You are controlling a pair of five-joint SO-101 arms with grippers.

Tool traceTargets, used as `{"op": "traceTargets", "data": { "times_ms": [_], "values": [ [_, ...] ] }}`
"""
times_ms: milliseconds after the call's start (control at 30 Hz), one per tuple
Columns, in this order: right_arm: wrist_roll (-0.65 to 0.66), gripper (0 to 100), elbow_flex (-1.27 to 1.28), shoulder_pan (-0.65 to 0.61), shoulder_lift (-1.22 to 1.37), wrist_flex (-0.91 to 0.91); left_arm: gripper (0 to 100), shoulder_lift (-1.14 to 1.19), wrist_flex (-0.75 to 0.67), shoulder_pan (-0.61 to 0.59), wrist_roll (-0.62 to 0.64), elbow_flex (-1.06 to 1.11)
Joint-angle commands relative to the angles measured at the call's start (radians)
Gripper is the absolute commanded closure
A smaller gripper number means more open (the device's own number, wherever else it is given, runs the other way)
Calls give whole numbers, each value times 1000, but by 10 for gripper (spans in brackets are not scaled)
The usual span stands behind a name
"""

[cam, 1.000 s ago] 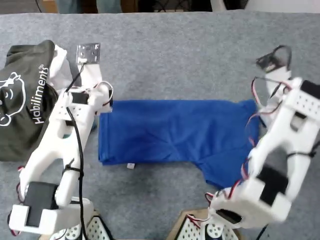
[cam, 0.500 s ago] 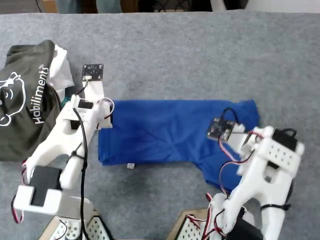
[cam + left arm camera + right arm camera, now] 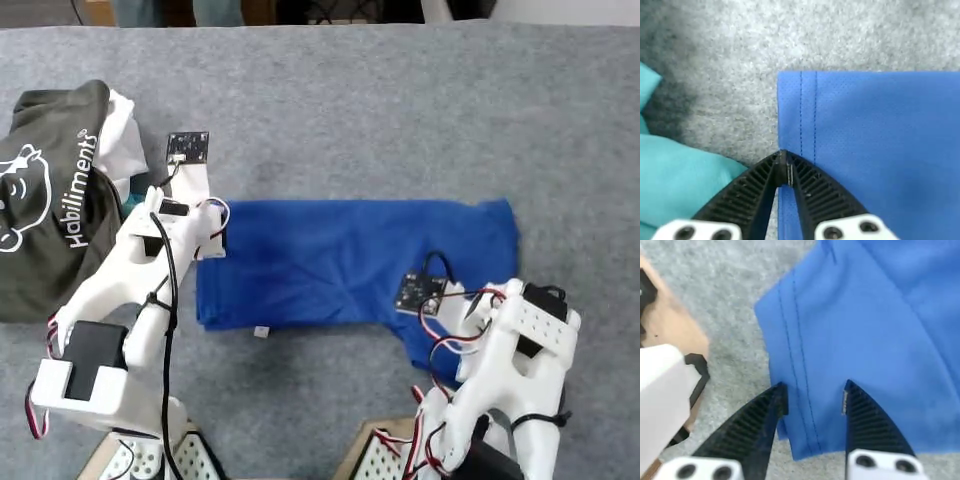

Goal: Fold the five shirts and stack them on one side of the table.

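Bench: a grey felt-covered bench (image 3: 350,90) carries everything, with two white arms rising from its near edge.

Far-left pile: a dark olive fabric shirt with white print (image 3: 50,200) lies bundled at the left edge. A teal cloth (image 3: 675,175), probably another shirt, pokes out just beside it.

Left gripper: the left gripper (image 3: 784,167) sits at the left hem of the middle garment. Its black ribbed fingers (image 3: 812,192) are pressed together, and their tips appear to rest on the hem's edge.

Shirt in hand: a bright blue fabric shirt (image 3: 330,260) lies flat in the middle of the bench, its long side running left to right. It looks partly folded along its length. One sleeve juts toward the near right.

Right gripper: the right gripper (image 3: 812,392) hangs over that near-right sleeve. Its fingers are spread apart and straddle the stitched sleeve hem without pinching it.

Step in hand: by my reading, the blue shirt is mid-fold. One end is at most pressed down and the loose sleeve is about to be taken, so the task seems well short of done.

Next move: the right fingers would likely need to settle onto the sleeve hem and close on a single layer. The sleeve could then be carried over the body of the shirt while the left end is kept taut.
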Motion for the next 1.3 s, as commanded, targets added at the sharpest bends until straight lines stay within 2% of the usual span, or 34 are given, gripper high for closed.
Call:
{"op": "traceTargets", "data": {
  "times_ms": [0, 500, 800, 1167, 1267],
  "values": [
    [18, 805, 16, 8, -19, -17, 971, 0, 6, -7, 2, -35],
    [51, 804, 170, 38, -15, -224, 971, 0, 12, -8, 2, -35],
    [55, 809, 183, 72, -15, -233, 971, 0, 14, -8, 2, -35],
    [49, 984, 171, 72, -13, -270, 971, 0, 14, -8, 8, -35],
    [28, 984, 119, 60, -13, -255, 971, 0, 14, -8, 9, -35]
  ]
}}
